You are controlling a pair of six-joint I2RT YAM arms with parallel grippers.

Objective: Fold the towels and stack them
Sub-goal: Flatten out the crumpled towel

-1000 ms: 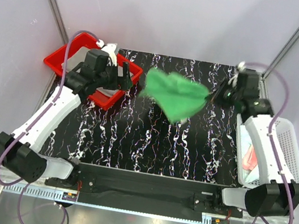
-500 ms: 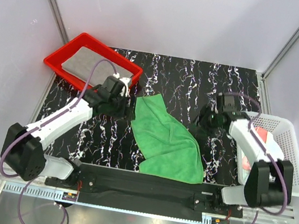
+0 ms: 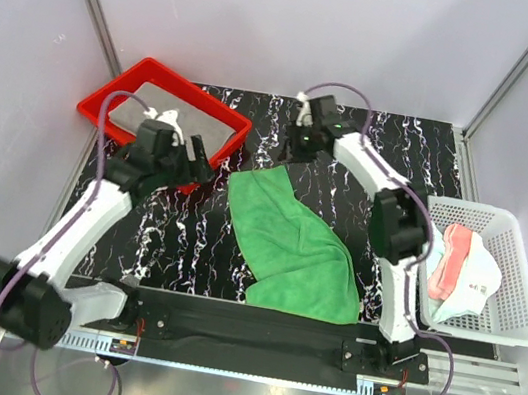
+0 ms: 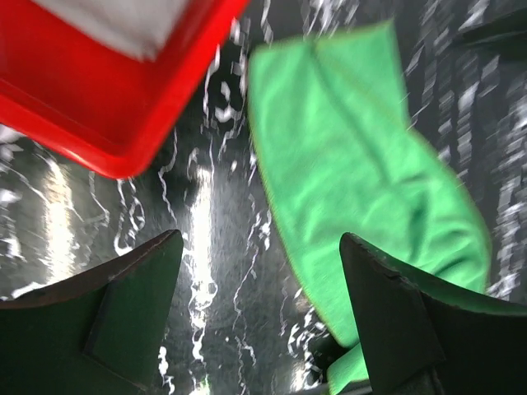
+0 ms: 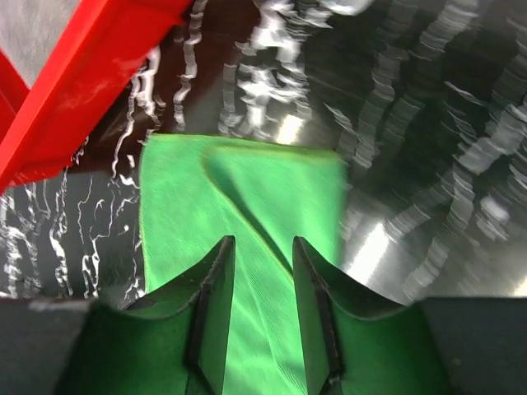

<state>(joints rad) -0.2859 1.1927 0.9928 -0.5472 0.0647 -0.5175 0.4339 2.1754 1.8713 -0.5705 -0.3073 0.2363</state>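
The green towel [image 3: 289, 242], in the air between the two arms a second ago, now lies slack on the black marbled table [image 3: 405, 140]. In the last half second the right claw [image 3: 300, 145] has swung from beside the white basket [image 3: 518, 286] out to the far side of the table. The left claw [image 3: 198, 158] has drawn back toward the red tray [image 3: 96, 112].

The left claw's jaws stand wide apart with nothing in them; its wrist view shows mostly bare table between the fingers. The green towel lies ahead of it and to its right, with one long edge running down toward the right finger. The tray sits ahead and to its left, holding the grey towel [image 3: 210, 128].

The right claw's jaws are parted by a narrow gap, and no cloth is pinched between them. The far end of the green towel lies directly under and just ahead of its fingertips. Whether they touch the cloth cannot be told.

The white towel [image 3: 473, 281] and the salmon-pink towel [image 3: 448, 259] lie in the basket, well apart from both claws.
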